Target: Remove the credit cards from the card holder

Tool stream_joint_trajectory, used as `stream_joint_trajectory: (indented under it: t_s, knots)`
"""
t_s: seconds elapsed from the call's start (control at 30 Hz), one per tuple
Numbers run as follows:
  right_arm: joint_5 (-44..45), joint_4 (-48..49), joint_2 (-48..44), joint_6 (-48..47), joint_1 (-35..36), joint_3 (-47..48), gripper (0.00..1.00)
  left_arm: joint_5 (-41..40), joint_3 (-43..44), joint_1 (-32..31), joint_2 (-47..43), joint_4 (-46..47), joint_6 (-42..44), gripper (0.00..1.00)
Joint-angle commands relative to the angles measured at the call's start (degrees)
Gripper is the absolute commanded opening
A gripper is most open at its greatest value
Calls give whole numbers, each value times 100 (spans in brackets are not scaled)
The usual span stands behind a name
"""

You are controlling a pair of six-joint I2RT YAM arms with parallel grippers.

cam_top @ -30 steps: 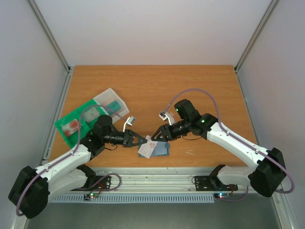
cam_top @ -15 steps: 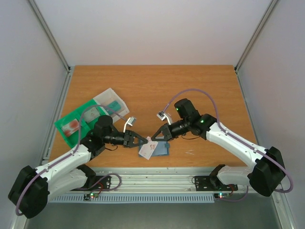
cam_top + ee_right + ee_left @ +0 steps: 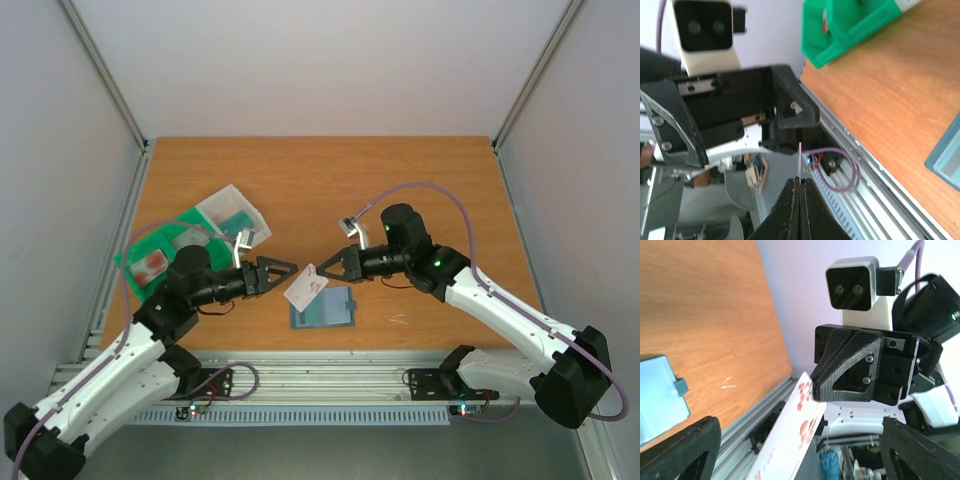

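1. Holding one whitish credit card [image 3: 305, 288] by its edge, R gripper [image 3: 322, 272] is clamped on it; card hangs above table [image 3: 420, 180], apart from card holder [image 3: 325, 310].
2. L gripper [image 3: 282, 272] faces card w/ jaws spread wide, gripping nothing; prob. posed to receive or steady it.
3. Card holder lies flat on table nr front edge; contents not discernible.

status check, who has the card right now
Right gripper shut on card, held in air off the holder. Left gripper open, empty, facing the card. Nothing else between them.
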Motion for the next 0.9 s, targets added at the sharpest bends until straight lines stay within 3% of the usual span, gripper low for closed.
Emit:
stream_joint_trajectory:
  t_s: [0.0, 0.17, 0.3, 0.6, 0.87]
  knots:
    - [637, 1013, -66, 961, -25, 18, 1, -954, 192, -24, -496, -812, -274, 87]
    - [1079, 1954, -178, 1649, -27, -127, 1, -1477, 194, -24, -1021, -1112, -607, 87]
    - [1493, 2600, -263, 2125, -25, -391, 1, -1450, 60, -24, -1184, -671, -888, 85]
    - [1992, 3622, -130, 2865, 77, -825, 1, -1393, -115, -24, -967, 582, -1614, 64]
    - [2080, 4345, 201, 3344, 111, -1051, 1, -1517, -200, -24, -665, 794, -1729, 63]
